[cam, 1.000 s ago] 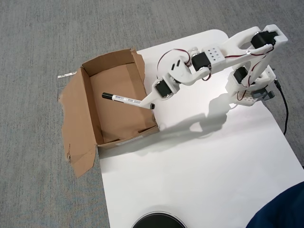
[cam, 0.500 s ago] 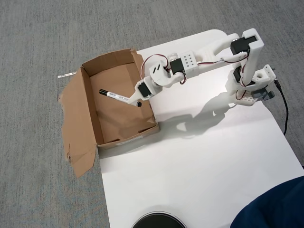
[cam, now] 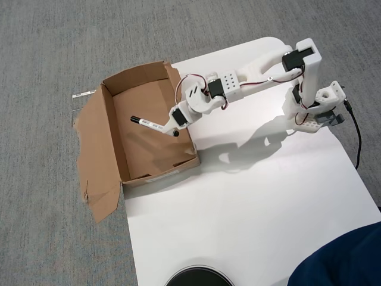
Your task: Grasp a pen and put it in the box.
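Across the grey carpet and the white table, we see the cardboard box lying open at the table's left edge in the overhead view. Our arm reaches over its right wall. Our claw is closed on the pen, gripping the end away from the cap. Its long axis points left, the cap hanging above the box floor. We judge the open room below sufficient for release.
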